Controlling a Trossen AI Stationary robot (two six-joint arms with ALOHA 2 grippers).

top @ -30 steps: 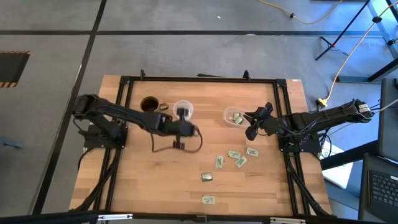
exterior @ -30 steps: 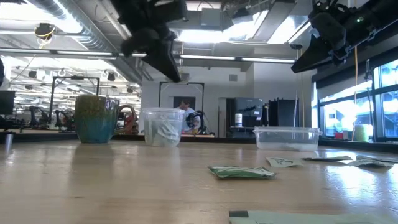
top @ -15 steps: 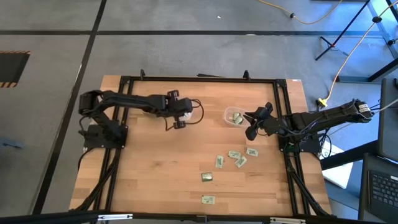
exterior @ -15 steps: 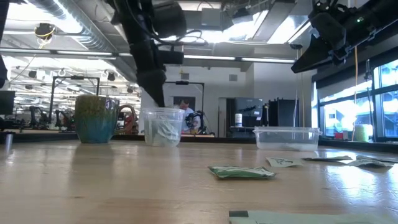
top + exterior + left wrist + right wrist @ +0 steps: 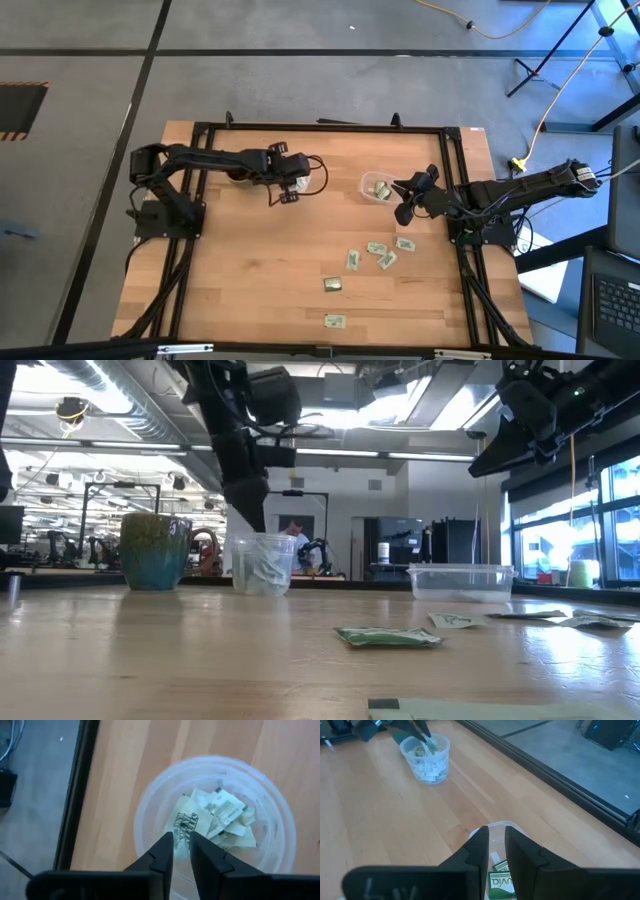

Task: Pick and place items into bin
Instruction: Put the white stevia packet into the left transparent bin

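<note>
A clear cup [image 5: 280, 820] with several green-and-white packets [image 5: 220, 812] stands far-left of centre on the table, also seen in the low view [image 5: 262, 563]. My left gripper [image 5: 181, 840] points down into the cup's mouth [image 5: 290, 183], its fingers close together. My right gripper [image 5: 497, 836], part open and empty, hovers above a clear bin [image 5: 376, 187] that holds a few packets [image 5: 500, 880]. More packets [image 5: 380, 255] lie flat on the wood nearer the near edge; two lie apart [image 5: 333, 284], [image 5: 334, 321]. My left gripper comes from above, slanting down, with its fingertips [image 5: 426, 741] inside the cup's rim over the packets. I cannot tell whether they touch a packet or the cup wall.
A green mug [image 5: 155, 550] stands just left of the cup, under my left arm. A black frame [image 5: 320, 127] edges the table. Bare wood lies between the cup and the loose packets [image 5: 388, 637].
My left gripper has moved from mid-table toward the far edge and down, arriving over the clear cup and dipping its tips to the rim. In the last half second it has barely shifted.
</note>
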